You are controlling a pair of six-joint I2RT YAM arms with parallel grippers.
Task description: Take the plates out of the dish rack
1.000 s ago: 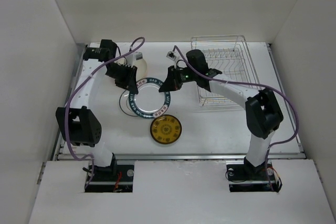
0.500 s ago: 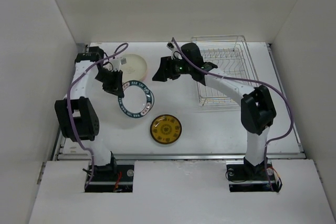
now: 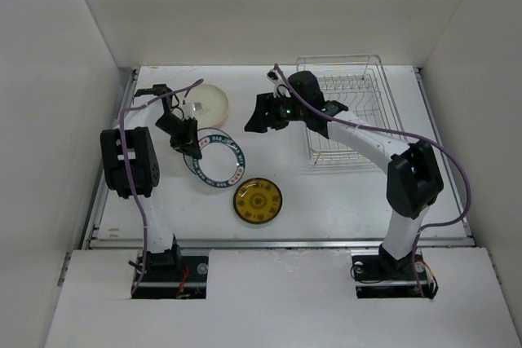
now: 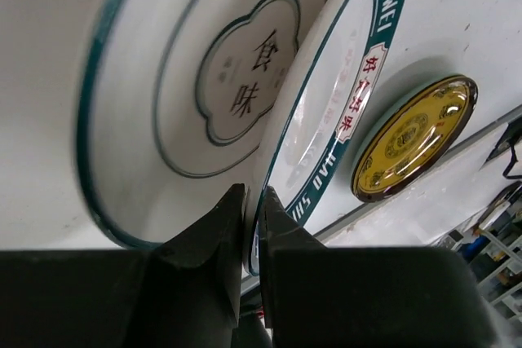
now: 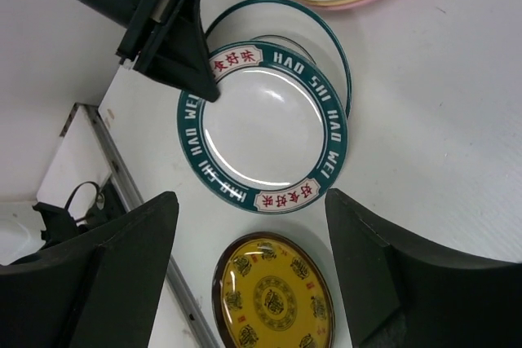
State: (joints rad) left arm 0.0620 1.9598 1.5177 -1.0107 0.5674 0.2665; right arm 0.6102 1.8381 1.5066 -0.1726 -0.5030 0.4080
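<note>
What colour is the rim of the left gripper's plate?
Plate rim: dark teal, white and red lettering. Best in right wrist view.

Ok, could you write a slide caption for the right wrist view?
Open right gripper over the lettered teal-band plate, its rim pinched by the left gripper; mustard plate nearby.

Bare table (image 3: 342, 193) between mustard plate (image 3: 258, 201) and dish rack (image 3: 367, 91).

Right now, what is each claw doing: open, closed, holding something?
Left claw: closed on the rim of the teal-banded plate.
Right claw: open, holding nothing.
</note>
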